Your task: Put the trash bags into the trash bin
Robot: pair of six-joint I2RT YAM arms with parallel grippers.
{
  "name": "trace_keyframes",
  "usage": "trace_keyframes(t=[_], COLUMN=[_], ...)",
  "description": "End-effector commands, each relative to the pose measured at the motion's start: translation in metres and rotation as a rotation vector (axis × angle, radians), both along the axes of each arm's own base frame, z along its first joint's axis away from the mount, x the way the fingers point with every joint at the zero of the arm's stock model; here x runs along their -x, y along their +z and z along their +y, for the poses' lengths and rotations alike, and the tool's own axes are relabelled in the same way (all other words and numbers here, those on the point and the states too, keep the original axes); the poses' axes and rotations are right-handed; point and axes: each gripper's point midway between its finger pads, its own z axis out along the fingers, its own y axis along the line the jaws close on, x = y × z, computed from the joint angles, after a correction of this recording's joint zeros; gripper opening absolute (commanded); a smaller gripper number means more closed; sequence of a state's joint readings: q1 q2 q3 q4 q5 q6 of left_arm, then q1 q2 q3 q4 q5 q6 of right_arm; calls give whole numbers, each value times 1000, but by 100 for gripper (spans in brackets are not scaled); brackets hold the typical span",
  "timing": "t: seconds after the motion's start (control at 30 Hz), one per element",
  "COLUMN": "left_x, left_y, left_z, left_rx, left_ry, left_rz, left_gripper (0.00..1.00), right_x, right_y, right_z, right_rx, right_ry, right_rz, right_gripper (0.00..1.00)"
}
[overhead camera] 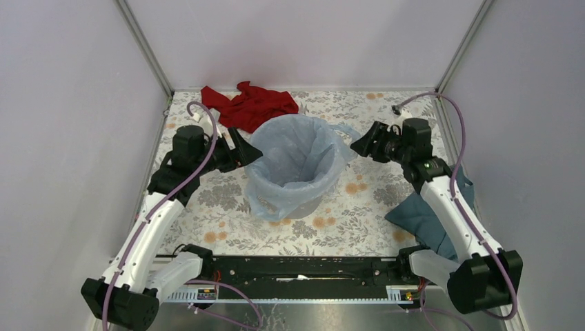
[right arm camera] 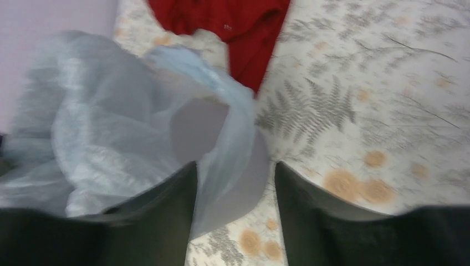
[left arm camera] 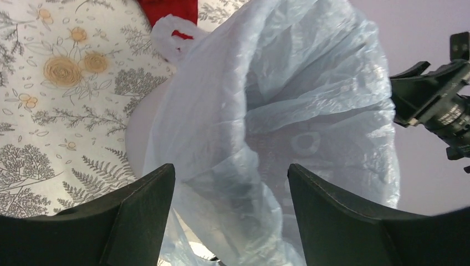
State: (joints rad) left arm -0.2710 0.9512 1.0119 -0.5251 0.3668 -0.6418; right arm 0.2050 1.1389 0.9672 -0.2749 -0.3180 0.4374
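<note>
The pale blue translucent trash bag [overhead camera: 296,152] is spread open over the light grey trash bin [overhead camera: 308,206] in the middle of the table, its film draped down the outside. My left gripper [overhead camera: 252,156] is open at the bin's left rim. In the left wrist view its jaws [left arm camera: 230,183] stand wide apart with wrinkled bag film [left arm camera: 277,100] between them and bin wall [left arm camera: 141,124] to the left. My right gripper [overhead camera: 356,146] is open at the right rim. In the blurred right wrist view its jaws [right arm camera: 235,174] straddle the bag's edge [right arm camera: 227,133] and bin wall [right arm camera: 252,180].
A red cloth [overhead camera: 252,105] lies behind the bin at the back of the floral table; it also shows in the left wrist view [left arm camera: 169,11] and the right wrist view [right arm camera: 233,27]. A dark teal cloth [overhead camera: 419,215] lies under my right arm. Walls close in on both sides.
</note>
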Motion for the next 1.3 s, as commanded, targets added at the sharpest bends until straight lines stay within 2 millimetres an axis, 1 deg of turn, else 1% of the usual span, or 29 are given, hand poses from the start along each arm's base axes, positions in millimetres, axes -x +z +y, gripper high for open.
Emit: trace_keyframes(t=[0.0,0.03,0.1,0.2,0.27,0.3,0.37,0.4,0.43,0.5,0.57,0.6,0.63,0.7,0.8,0.87,0.9,0.93,0.97,1.03,1.07,1.1,1.13,1.17,1.27], left_x=[0,0,0,-1,0,0,0,0,0,0,-1,-1,-1,0,0,1,0,0,0,-1,-1,-2,-2,-2,-3], left_y=[-1,-7,-16,-21,-22,-23,-24,-23,-23,-23,-24,-24,-24,-25,-24,-24,-23,-23,-21,-18,-17,-16,-15,-14,-10], left_z=[-7,-8,-9,-5,-3,-3,-4,-4,-4,-4,-4,-4,-4,-5,-5,-4,-3,-2,-1,4,6,9,11,12,17], left_rx=[47,52,54,39,32,33,37,39,40,42,45,47,49,52,50,44,39,32,25,-1,-18,-34,-46,-56,-82], left_ry=[-19,-23,-24,-4,4,7,5,6,7,6,9,9,9,9,6,7,9,14,17,29,37,43,47,48,67], left_rz=[-23,-6,19,18,13,15,18,16,12,11,13,15,14,16,12,6,5,3,-1,-16,-23,-27,-30,-35,-55], left_gripper=[76,72,67,62,59,58,56,54,53,52,51,50,49,49,46,45,45,46,47,49,51,53,54,55,60], right_x=[5,8,11,9,8,9,10,7,6,2,3,4,6,8,10,12,14,11,14,16,20,22,28,32,37], right_y=[62,66,68,58,48,39,31,20,13,-11,-25,-29,-33,-37,-44,-62,-72,-77,-85,-86,-80,-76,-78,-76,-65], right_z=[28,31,31,33,33,34,35,35,37,45,55,61,67,72,77,76,74,68,59,39,32,26,21,16,6], right_rx=[-372,-458,-605,-766,-889,-940,-1045,-1089,-1118,-1120,-1108,-1096,-1084,-1051,-945,-820,-728,-607,-487,-306,-251,-205,-159,-118,-63], right_ry=[108,119,117,114,97,101,115,107,110,108,119,133,140,150,166,140,120,106,88,45,37,34,32,33,19], right_rz=[-205,-230,-265,-229,-179,-149,-98,-56,-18,90,142,152,166,170,171,219,244,230,228,195,176,162,185,192,165], right_gripper=[49,39,27,1,0,0,0,0,0,0,1,4,10,19,34,42,48,56,62,72,77,79,80,81,85])
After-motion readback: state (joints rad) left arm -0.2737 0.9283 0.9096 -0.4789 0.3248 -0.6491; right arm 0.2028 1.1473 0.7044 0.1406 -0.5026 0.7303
